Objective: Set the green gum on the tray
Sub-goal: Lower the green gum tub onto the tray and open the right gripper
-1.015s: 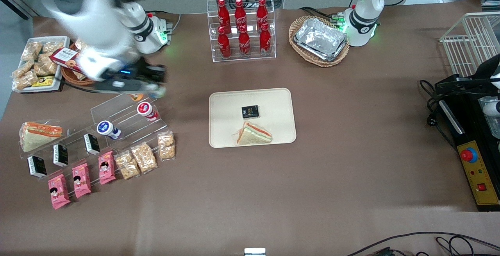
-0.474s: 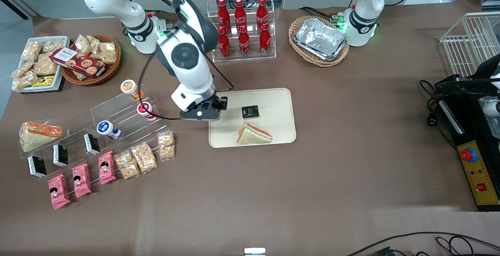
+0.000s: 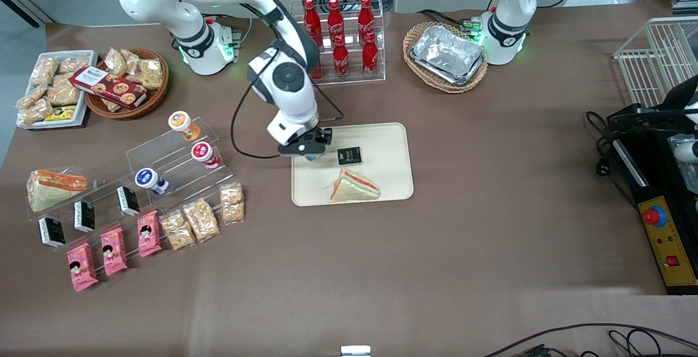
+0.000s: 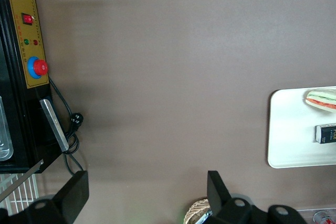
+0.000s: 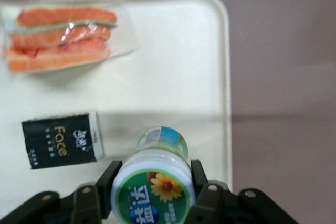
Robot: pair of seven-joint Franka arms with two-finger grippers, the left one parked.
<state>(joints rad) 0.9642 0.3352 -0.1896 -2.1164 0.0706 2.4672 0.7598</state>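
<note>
Clear acrylic steps [image 3: 180, 155] are recorded toward the working arm's end of the desk [image 3: 491, 237], carrying an orange-lidded bottle [image 3: 180, 122], a red-lidded bottle [image 3: 203, 152] and a blue-lidded bottle [image 3: 147, 179], tiered so each lid is reachable from above. Next, the tool [image 3: 310, 152] is found above the tray [image 3: 387, 188], over the edge nearest the steps. Its fingers [image 5: 202, 190] are closed on the green gum [image 5: 155, 182], clamped at the sides just below the lid so the bottle hangs upright, base toward the tray. Whether the base touches the tray cannot be told. A bare patch appears to be available beneath it for set-down. A black packet [image 3: 349, 156] is listed just beside the tool, with a wrapped sandwich [image 3: 354, 187] nearer the front camera; both lie on the tray.
</note>
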